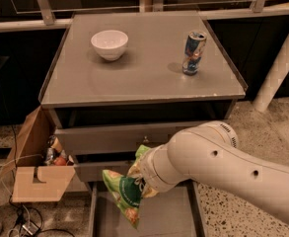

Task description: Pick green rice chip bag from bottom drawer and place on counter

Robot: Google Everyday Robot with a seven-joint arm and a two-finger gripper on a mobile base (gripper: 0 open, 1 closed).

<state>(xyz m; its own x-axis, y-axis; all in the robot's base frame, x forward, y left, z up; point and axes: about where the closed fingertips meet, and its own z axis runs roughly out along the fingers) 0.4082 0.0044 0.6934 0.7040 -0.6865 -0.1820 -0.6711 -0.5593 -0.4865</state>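
Observation:
The green rice chip bag (125,193) hangs from my gripper (140,179), which is shut on its top edge. Bag and gripper are above the open bottom drawer (156,216), in front of the closed upper drawers. My white arm reaches in from the lower right and hides the right part of the drawer. The grey counter (144,73) lies above and behind the gripper.
A white bowl (109,44) stands at the counter's back left. A blue-and-silver drink can (194,53) stands at its right. A cardboard box (35,167) with small items sits on the floor left of the cabinet. A white post (279,63) rises at the right.

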